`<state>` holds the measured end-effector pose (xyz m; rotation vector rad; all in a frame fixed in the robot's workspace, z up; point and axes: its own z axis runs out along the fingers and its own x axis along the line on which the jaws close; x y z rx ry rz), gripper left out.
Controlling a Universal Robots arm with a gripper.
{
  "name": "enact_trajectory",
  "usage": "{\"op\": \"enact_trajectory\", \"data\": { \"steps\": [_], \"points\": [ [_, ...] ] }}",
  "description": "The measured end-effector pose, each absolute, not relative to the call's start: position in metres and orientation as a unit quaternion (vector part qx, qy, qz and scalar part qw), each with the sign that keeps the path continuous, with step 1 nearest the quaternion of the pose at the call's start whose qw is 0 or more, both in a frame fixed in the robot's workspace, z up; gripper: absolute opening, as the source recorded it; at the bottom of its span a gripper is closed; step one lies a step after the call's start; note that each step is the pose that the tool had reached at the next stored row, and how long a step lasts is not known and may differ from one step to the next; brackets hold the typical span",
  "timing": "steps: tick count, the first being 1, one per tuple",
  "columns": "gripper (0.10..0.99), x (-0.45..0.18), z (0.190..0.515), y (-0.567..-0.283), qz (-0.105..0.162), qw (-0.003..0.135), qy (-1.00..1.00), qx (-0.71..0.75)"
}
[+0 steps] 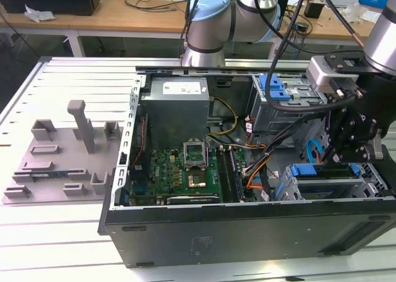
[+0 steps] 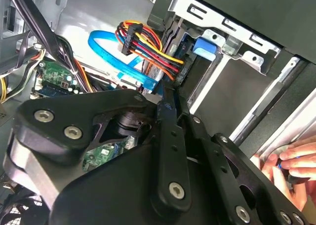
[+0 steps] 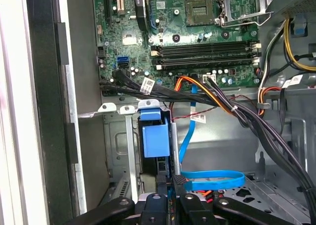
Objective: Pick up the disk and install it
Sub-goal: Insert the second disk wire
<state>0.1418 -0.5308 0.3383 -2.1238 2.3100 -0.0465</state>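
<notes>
Blue-framed, the disk [image 3: 154, 138] stands on edge in the drive cage [image 1: 328, 182] at the lower right of the exterior view, inside the open computer case [image 1: 247, 229]. Just above it the pincer [image 3: 170, 183] has its fingers clamped together on the blue cable.

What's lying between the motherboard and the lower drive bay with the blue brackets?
A bundle of black, orange and red cables crosses the gap between the motherboard and the lower drive bay, seen in the exterior view.

Slatted metal table [image 1: 74, 78], open computer case [image 1: 247, 229], seemingly grey fixture plate [image 1: 59, 164]
</notes>
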Motion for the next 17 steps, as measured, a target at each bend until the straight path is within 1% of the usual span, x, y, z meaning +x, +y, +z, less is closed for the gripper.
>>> {"op": "enact_trajectory", "data": {
  "steps": [3, 5, 13, 15, 16, 17],
  "points": [
    [0.173, 0.142, 0.336, -0.531, -0.014, 0.002, 0.736, -0.677],
    [0.302, 0.141, 0.343, -0.531, -0.014, 0.002, 0.736, -0.677],
    [0.302, 0.141, 0.388, -0.519, -0.015, 0.002, 0.736, -0.677],
    [0.153, 0.141, 0.389, -0.518, -0.015, 0.002, 0.736, -0.677],
    [0.153, 0.141, 0.389, -0.518, -0.015, 0.002, 0.736, -0.677],
    [0.106, 0.141, 0.389, -0.518, -0.015, 0.002, 0.736, -0.677]
  ]
}}
